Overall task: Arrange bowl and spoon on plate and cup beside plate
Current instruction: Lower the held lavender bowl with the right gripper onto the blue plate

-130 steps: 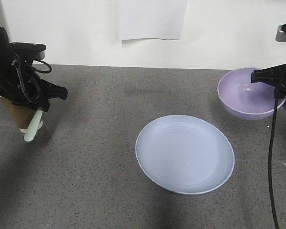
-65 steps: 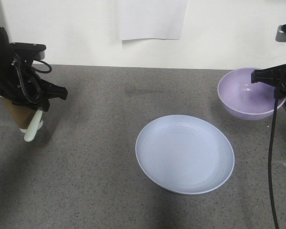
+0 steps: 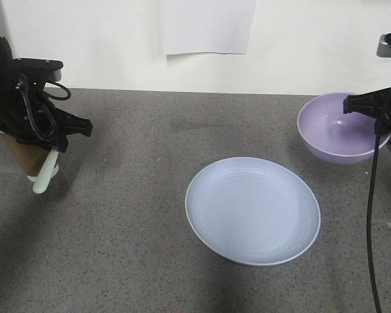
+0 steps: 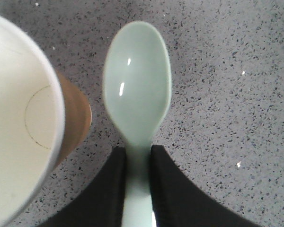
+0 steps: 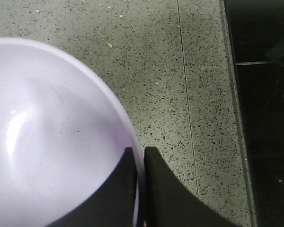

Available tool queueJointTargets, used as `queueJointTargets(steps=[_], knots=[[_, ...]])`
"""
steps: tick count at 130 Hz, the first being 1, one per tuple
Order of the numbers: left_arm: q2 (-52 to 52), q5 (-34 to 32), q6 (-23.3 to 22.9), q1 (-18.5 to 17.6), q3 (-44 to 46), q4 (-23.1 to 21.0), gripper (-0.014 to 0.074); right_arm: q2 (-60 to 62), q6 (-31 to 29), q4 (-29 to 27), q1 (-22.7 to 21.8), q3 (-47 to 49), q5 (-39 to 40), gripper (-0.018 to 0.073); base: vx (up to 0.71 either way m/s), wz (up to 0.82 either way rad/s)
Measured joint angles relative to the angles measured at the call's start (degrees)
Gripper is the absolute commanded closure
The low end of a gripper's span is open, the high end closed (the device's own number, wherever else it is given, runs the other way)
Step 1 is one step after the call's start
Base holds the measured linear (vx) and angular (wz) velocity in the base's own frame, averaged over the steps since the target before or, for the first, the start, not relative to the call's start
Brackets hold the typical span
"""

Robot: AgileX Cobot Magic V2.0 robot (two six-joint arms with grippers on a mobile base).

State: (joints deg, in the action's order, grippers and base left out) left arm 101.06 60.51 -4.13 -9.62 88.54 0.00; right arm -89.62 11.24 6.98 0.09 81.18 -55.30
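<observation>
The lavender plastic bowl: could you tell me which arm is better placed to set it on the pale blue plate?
Right. The right gripper grips the lavender plastic bowl by its rim, near the pale blue plate; the left gripper holds the mint-green plastic spoon.

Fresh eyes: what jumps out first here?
The pale blue plate sits bare in the middle. At far right, the right hand pinches the rim of the purple bowl. At far left, the left hand grips the mint spoon by its handle, scoop down, beside the brown paper cup.
</observation>
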Motion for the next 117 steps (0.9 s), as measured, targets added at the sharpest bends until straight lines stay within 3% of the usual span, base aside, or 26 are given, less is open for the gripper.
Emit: queueJointTargets(steps=[28,46,93,117], knots=[[0.0,0.0,0.0,0.0,0.0,0.0,0.0603,0.0,0.0,-0.8,0.0,0.0,1.71,0.0564,0.0,0.0],[0.0,0.0,0.0,0.0,0.0,0.0,0.0603,0.0,-1.33,-4.99,0.0,0.0,1.5,0.0564,0.0,0.0],[0.0,0.0,0.0,0.0,0.0,0.0,0.0603,0.73,-21.74,-26.24,0.07,-7.08,0.12,0.0559,0.0,0.0],[0.0,0.0,0.0,0.0,0.0,0.0,0.0603,0.84,-26.56,-29.8,0.13,-14.34,5.41,0.0555,0.0,0.0]])
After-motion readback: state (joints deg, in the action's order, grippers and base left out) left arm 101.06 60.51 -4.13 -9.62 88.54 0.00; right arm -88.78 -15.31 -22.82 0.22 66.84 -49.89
